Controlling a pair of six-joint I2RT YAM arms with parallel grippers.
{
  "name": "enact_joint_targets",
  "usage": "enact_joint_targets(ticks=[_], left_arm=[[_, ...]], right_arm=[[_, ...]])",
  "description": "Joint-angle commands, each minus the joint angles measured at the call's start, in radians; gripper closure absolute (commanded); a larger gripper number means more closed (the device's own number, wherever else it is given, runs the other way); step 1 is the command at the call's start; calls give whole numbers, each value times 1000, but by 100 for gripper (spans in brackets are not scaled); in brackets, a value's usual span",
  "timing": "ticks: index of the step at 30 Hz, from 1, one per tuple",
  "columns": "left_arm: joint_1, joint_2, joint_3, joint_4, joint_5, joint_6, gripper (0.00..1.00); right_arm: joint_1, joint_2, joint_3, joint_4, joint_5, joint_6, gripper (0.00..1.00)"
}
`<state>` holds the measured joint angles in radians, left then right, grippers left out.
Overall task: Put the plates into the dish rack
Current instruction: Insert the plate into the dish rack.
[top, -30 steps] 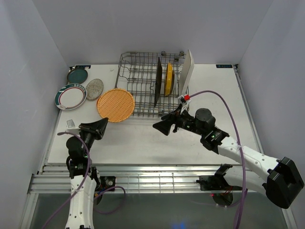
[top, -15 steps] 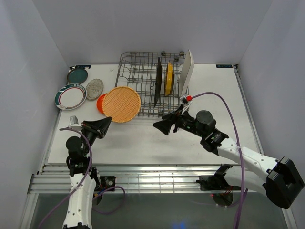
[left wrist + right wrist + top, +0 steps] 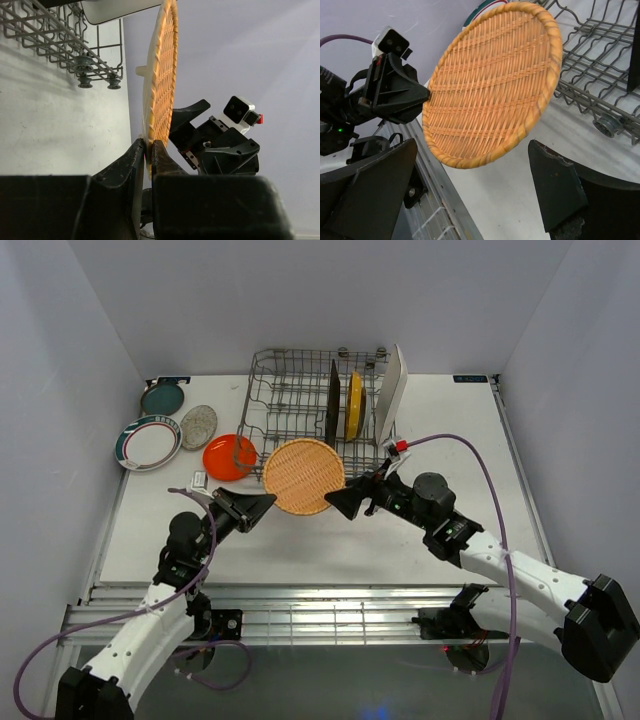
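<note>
My left gripper (image 3: 266, 503) is shut on the rim of the wood-tone woven plate (image 3: 304, 476) and holds it roughly flat above the table, in front of the dish rack (image 3: 290, 390). In the left wrist view both fingers pinch the plate (image 3: 161, 75) at the gripper (image 3: 149, 145). My right gripper (image 3: 340, 502) is open just right of the plate. In its wrist view the plate (image 3: 492, 90) hangs between the spread fingers of the gripper (image 3: 470, 165) without touching them. A dark plate (image 3: 331, 410), a yellow plate (image 3: 354, 405) and a white rectangle (image 3: 391, 390) stand in the rack.
An orange plate (image 3: 230, 456), a speckled grey plate (image 3: 199, 426), a teal plate (image 3: 162, 398) and a white teal-rimmed plate (image 3: 148, 442) lie flat at the left of the table. The rack's front wheels (image 3: 82, 80) stand close behind the woven plate.
My left arm has lifted the woven plate off the orange plate and carried it right, up to my right gripper. The orange plate now shows. The right gripper has barely moved.
</note>
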<state>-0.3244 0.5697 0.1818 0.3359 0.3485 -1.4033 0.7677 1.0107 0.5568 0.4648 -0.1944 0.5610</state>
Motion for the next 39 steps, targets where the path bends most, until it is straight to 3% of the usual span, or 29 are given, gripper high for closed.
enact_joint_targets(ticks=[1, 7, 15, 28, 37, 39], left_arm=[[-31, -39, 45, 104, -117, 62, 100], [-34, -33, 61, 115, -105, 101, 100], [-36, 44, 33, 222, -42, 81, 100], [-47, 111, 8, 337, 23, 41, 100], [-97, 171, -2, 411, 30, 41, 100], [-111, 180, 2, 416, 33, 55, 100]], right_arm=[[2, -70, 8, -40, 131, -12, 1], [-28, -87, 15, -87, 127, 7, 0], [-71, -64, -3, -22, 0, 48, 17], [-153, -43, -46, 95, -160, 135, 22], [-174, -67, -83, 176, -195, 186, 32], [-182, -67, -90, 202, -203, 203, 38]])
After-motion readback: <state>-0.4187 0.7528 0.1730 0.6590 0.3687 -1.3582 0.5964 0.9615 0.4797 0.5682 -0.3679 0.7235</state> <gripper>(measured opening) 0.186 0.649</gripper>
